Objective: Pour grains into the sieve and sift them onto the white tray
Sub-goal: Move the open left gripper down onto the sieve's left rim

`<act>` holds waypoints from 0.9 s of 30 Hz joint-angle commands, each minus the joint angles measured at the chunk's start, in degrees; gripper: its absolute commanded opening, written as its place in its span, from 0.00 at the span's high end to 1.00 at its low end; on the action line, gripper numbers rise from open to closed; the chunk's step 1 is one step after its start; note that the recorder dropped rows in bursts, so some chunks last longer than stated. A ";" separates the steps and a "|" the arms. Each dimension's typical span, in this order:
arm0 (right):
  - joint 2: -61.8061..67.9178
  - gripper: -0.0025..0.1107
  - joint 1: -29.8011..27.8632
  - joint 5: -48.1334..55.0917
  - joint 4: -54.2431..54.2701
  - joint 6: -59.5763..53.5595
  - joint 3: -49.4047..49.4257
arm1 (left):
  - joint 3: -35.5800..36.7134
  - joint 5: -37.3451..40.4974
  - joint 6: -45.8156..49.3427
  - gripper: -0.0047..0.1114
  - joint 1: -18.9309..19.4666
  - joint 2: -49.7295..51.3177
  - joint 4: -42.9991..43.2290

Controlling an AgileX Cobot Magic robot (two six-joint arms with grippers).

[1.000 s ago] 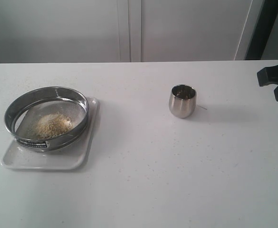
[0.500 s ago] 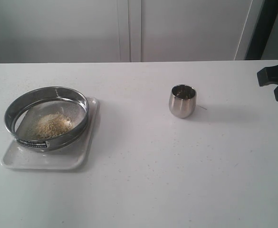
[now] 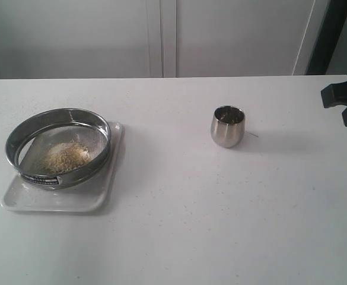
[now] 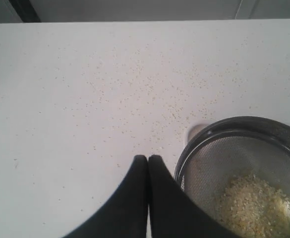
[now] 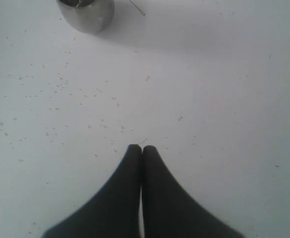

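The sieve (image 3: pixel 59 147) rests on the white tray (image 3: pixel 104 195) at the table's left, a heap of whitish-beige grains (image 3: pixel 64 155) on its mesh. In the left wrist view the sieve (image 4: pixel 219 134) and grains (image 4: pixel 256 203) lie just beside my left gripper (image 4: pixel 148 157), which is shut with nothing in it. My right gripper (image 5: pixel 142 147) is shut and empty over bare table, well short of the small steel cup (image 5: pixel 87 14). In the exterior view only a black part of the right arm (image 3: pixel 344 98) shows at the right edge; the left gripper is out of that view.
The steel cup (image 3: pixel 227 126) stands upright mid-table, right of centre, with a thin stick (image 3: pixel 253 135) beside it. Scattered loose grains (image 4: pixel 154 94) dot the tabletop around the sieve and near the cup (image 5: pixel 60 89). A wall with cabinet panels runs behind the table.
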 commanded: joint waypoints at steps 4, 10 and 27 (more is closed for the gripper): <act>-0.40 0.98 -0.29 -0.77 -0.05 -0.05 0.21 | -7.82 11.31 0.00 0.96 0.09 5.43 -0.53; -0.40 0.98 -0.29 -0.77 -0.05 -0.05 0.21 | -12.49 22.80 -1.28 0.96 0.09 12.57 -0.15; -0.40 0.98 -0.29 -0.77 -0.05 -0.05 0.21 | -13.89 20.94 -5.11 0.96 0.09 15.25 -3.52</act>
